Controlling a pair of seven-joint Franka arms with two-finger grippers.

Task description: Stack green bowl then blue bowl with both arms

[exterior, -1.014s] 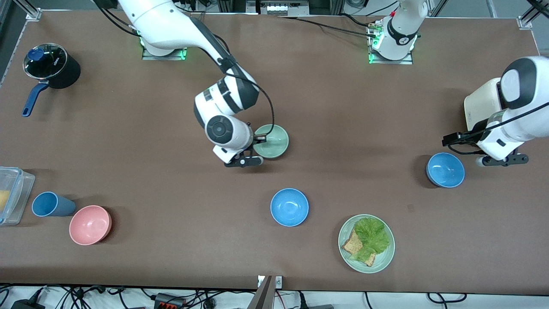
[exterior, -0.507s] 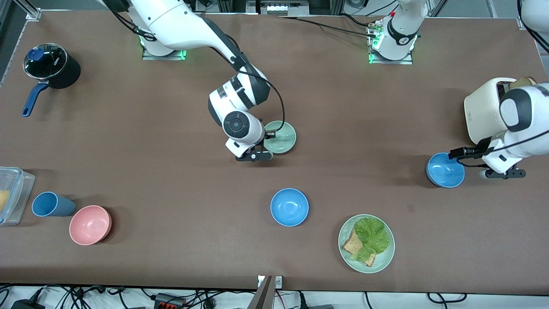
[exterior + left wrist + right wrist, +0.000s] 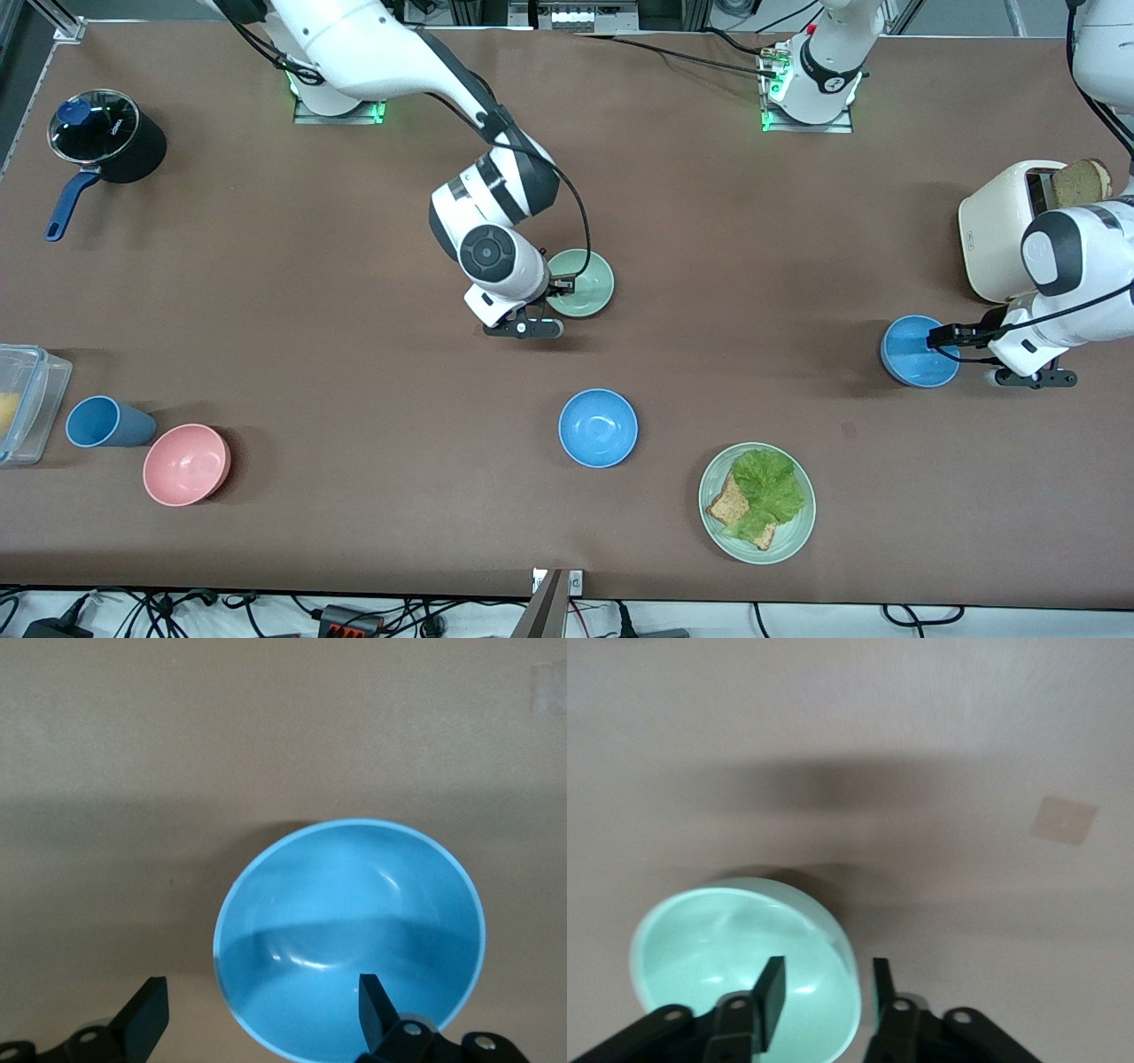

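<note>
Carried mid-table toward the left arm's end: green bowl [image 3: 580,283], rim between right gripper [image 3: 822,989] fingers, now parted; left gripper [image 3: 261,1010] lowered wide-open astride blue bowl [image 3: 920,352]; step judged release-and-grasp, next closing on blue rim.

the right gripper [image 3: 824,997] straddles the green bowl's [image 3: 700,948] rim, fingers slightly parted. the left gripper [image 3: 257,1014] straddles the blue bowl's [image 3: 354,912] rim, fingers spread wide.
</note>
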